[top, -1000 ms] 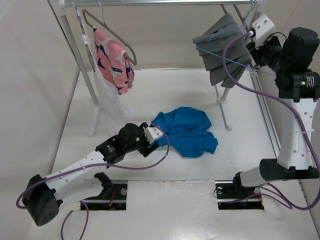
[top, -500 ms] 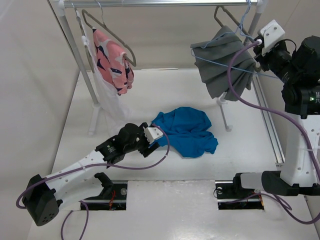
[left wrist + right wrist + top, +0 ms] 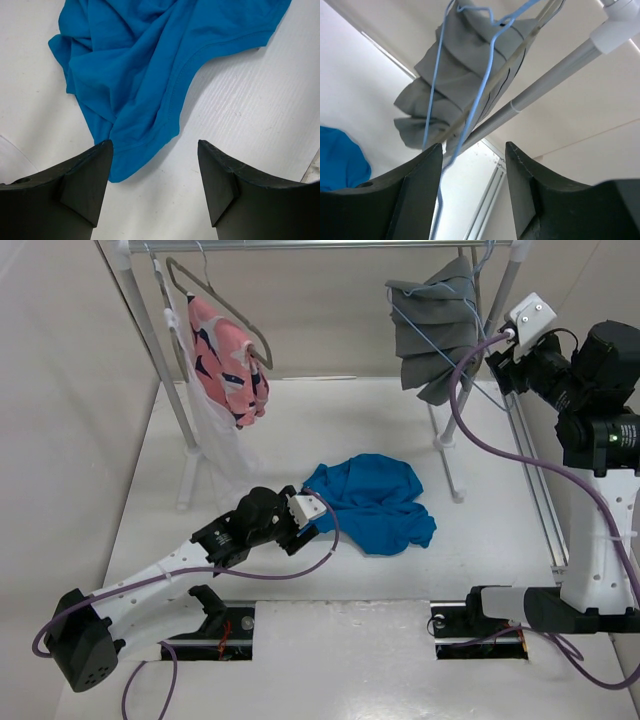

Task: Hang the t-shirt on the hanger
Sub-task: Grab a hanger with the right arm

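Hanger-fetching step. Right gripper open, hanger wire unclamped near its jaws. Left gripper open over t-shirt edge. Next, likely: pinch wire, unhook from rail.

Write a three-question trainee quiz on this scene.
1. True or false: the t-shirt already hangs on the hanger.
2. The left gripper is: A) open, beside the t-shirt; B) shut on the t-shirt; C) shut on the hanger.
3. Which garment hangs right beside the hanger?
Key: 1 false, it lies crumpled on the table; 2 A; 3 the pleated grey garment.
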Motion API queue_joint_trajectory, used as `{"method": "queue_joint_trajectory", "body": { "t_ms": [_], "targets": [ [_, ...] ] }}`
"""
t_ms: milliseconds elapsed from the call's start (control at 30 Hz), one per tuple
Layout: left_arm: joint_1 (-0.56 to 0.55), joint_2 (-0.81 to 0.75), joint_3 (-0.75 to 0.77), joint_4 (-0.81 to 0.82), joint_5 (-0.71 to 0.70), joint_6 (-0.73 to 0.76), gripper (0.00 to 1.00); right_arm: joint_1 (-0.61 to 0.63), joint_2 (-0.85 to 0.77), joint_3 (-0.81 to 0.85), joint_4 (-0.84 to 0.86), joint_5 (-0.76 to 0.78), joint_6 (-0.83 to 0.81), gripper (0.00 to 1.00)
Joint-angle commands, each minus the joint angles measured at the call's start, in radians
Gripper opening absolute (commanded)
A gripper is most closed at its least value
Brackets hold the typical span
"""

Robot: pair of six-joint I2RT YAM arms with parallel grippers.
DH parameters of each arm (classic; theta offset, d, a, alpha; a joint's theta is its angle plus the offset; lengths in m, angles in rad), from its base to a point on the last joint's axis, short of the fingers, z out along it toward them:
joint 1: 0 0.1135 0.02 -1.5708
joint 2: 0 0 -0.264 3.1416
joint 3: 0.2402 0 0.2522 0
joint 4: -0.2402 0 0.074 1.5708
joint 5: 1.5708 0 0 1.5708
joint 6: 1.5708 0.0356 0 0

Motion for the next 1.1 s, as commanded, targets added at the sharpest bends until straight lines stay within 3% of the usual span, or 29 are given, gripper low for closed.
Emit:
{"method": "queue_joint_trajectory", "body": {
  "t_ms": [0, 167, 467, 767, 900, 1067],
  "targets": [
    [0.003, -0.023, -0.008, 0.033, 0.014, -0.012, 0.65, -0.002, -0.034, 0.002, -0.002, 0.023, 0.013, 0.59],
    [0.003, -0.023, -0.008, 0.042, 0.014, -0.012, 0.65, -0.002, -0.082, -0.031, -0.092, 0.082, 0.013, 0.64],
    [0.003, -0.023, -0.008, 0.042, 0.023, -0.012, 0.65, -0.002, -0.103, -0.108, -0.105, -0.015, 0.043, 0.66],
    [0.003, -0.023, -0.008, 0.042, 0.023, -0.012, 0.65, -0.002, -0.114, 0.061, -0.114, 0.040, 0.062, 0.66],
    [0.003, -0.023, -0.008, 0.042, 0.023, -0.012, 0.65, -0.002, -0.126, 0.075, -0.114, 0.059, 0.062, 0.70],
    [0.003, -0.023, -0.008, 0.042, 0.023, -0.012, 0.65, -0.002, -0.145, 0.039, -0.105, -0.079, 0.062, 0.75]
  ]
}}
